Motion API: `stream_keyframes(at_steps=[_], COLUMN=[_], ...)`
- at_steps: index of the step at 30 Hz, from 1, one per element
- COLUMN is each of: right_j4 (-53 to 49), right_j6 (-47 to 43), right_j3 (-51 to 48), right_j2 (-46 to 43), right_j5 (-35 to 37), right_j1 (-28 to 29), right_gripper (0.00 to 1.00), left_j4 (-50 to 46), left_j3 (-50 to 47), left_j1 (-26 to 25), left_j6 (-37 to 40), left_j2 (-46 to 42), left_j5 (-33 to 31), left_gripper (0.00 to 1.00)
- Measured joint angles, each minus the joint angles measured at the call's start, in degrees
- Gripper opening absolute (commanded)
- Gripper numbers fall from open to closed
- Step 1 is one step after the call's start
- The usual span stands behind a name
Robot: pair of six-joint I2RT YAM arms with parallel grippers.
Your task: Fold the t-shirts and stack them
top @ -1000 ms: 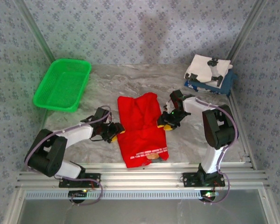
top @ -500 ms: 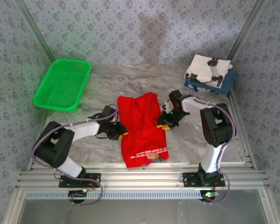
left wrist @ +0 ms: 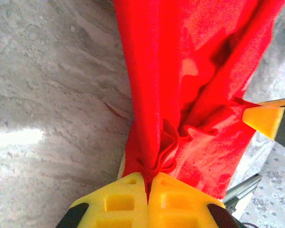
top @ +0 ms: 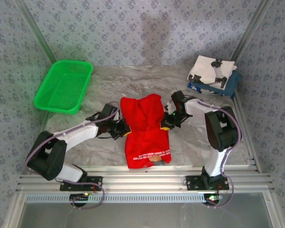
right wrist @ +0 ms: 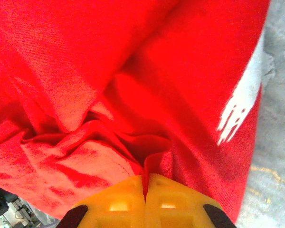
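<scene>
While tight on red t-shirt (top: 146, 128), left end effector (left wrist: 147, 178) and right end effector (right wrist: 144, 179) over marbled tabletop (top: 194, 140), patterned walls (top: 147, 28)

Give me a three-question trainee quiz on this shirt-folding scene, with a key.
1. True or false: the left gripper is shut on the red shirt.
2. Where is the green basket? A) at the far left of the table B) on the red shirt C) in the left gripper
3. Fill in: the white shirt lies on a ___ one.
Key: 1 true; 2 A; 3 navy shirt.
</scene>
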Motion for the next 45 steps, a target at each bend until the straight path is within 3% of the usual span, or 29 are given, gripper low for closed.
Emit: stream_keyframes(at_steps=[9,15,17,25,31,41,45], right_j4=[-0.52,0.24,0.52,1.99,2.12,2.40,3.58], right_j6=[1.60,3.43,3.80,4.59,4.57,4.57,4.63], right_j3=[-3.13,-5.77,-6.23,-7.04,-7.13,-7.13,-7.13], right_j2=[-10.51,-11.72,-11.39,-8.61,-8.52,-7.30,-5.90], right_j5=[-0.31,-0.72,-0.74,-0.74,-0.74,-0.76,-0.87], right_j1=[0.00,-0.04,0.11,0.39,0.39,0.37,0.33], right_gripper=[0.04,0.04,0.04,0.04,0.04,0.03,0.03], left_j4=[-6.56,-7.96,-7.98,-8.15,-14.34,-13.53,-10.69], left_j3=[0.00,-0.61,-0.81,-1.97,-2.03,-2.03,-1.20], left_j1=[0.00,-0.02,-0.15,-1.07,-1.49,-3.17,-3.23], left_j6=[1.66,1.86,1.44,0.31,0.52,-0.17,-0.50], left_j2=[-6.25,-6.38,-5.97,-5.62,-5.09,-0.52,3.34], left_j5=[-1.31,-1.68,-1.55,-1.49,-4.85,-8.74,-9.70], left_gripper=[0.03,0.33,0.38,0.38,0.46,0.37,0.21])
